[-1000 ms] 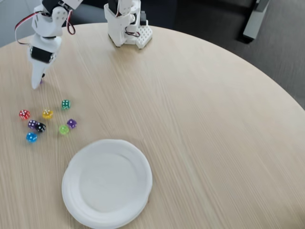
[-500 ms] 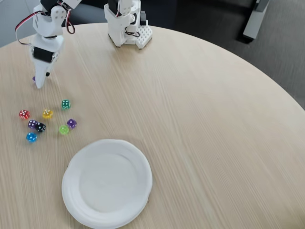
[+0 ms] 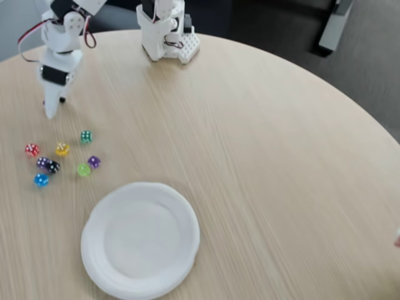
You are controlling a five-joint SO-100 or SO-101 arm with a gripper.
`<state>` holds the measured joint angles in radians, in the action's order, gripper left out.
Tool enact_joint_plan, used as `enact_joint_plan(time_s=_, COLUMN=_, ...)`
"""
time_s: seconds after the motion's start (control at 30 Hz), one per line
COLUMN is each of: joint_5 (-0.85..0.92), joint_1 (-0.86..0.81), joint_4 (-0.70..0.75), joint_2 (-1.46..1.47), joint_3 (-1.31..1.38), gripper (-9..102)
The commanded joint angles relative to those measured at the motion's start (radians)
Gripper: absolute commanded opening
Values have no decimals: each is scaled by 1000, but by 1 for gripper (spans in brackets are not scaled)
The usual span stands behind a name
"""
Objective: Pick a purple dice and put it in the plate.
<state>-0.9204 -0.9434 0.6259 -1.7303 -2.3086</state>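
My gripper [image 3: 50, 112] hangs at the table's far left in the fixed view, with its white fingers [image 3: 52, 94] pointing down and open. A small purple dice [image 3: 45, 102] peeks out at the fingers' left edge. Another purple dice [image 3: 94, 162] lies on the table among the loose dice, below and right of the gripper. The white plate [image 3: 140, 240] rests near the front edge with nothing in it, well below the gripper.
Several loose dice lie left of the plate: red [image 3: 31, 150], yellow [image 3: 62, 149], green [image 3: 86, 136], lime [image 3: 84, 169], blue [image 3: 41, 180], black [image 3: 54, 167] and a lilac one [image 3: 42, 162]. The arm's white base [image 3: 164, 31] stands at the back.
The gripper has turned slightly and shifted a little, and the purple speck has gone from the fingers' right side to their left. The dice on the table and the plate have not moved.
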Motion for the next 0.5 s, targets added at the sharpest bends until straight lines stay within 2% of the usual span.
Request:
enact_joint_plan(time_s=0.0, joint_5=-8, joint_1=8, joint_4=6, joint_2=17, joint_3=69, gripper=21)
enact_joint_plan(time_s=0.47, joint_5=-5, joint_1=8, joint_4=6, joint_2=29, joint_3=123, gripper=17)
